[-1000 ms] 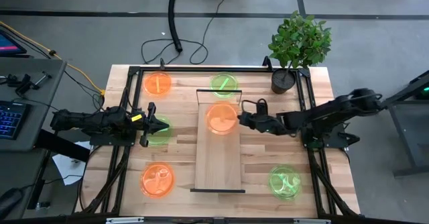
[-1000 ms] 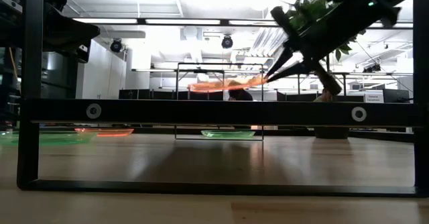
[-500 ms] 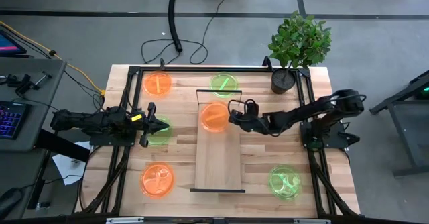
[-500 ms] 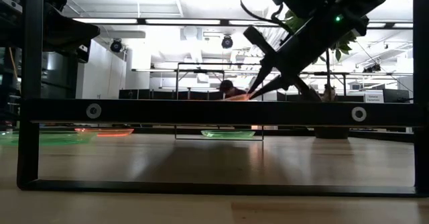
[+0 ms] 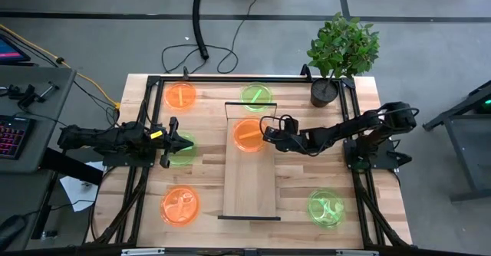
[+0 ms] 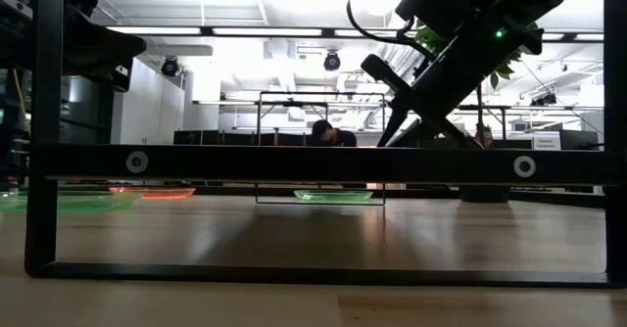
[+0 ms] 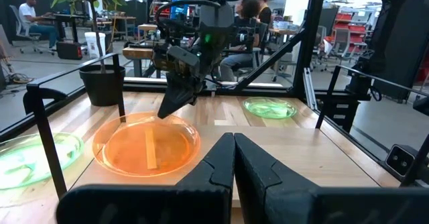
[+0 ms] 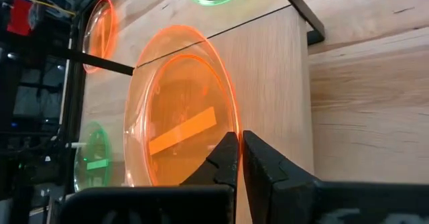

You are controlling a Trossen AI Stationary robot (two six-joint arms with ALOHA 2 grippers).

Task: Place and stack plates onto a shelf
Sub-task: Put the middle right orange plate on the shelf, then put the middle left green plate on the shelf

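An orange plate [image 5: 248, 133] lies on the far part of the shelf [image 5: 249, 187], a light wood board with black end frames; the left wrist view shows this orange plate [image 7: 147, 147] flat on the board. My right gripper [image 5: 266, 136] is shut at its right rim. My left gripper [image 5: 188, 142] hangs shut over a green plate [image 5: 181, 152] left of the shelf and holds nothing. On the tabletop rest a far-left orange plate [image 5: 179, 96], a far green plate [image 5: 256, 96], a near-left orange plate [image 5: 181, 205] and a near-right green plate [image 5: 325, 208]. My right gripper pinches the orange plate's right rim [image 8: 230, 127] between its two fingers [image 7: 169, 104]. It comes from the table's right, slanting down. The plate's underside lies on the shelf board.
A potted plant [image 5: 337, 57] stands at the table's far right corner. A black frame [image 5: 146, 118] runs around the tabletop. The near half of the shelf board shows bare wood. People sit at desks in the room beyond the table.
My right gripper moved down and a little toward the table's left, still shut on the orange plate. The plate, lifted and tilted a second ago, came down level onto the far part of the shelf.
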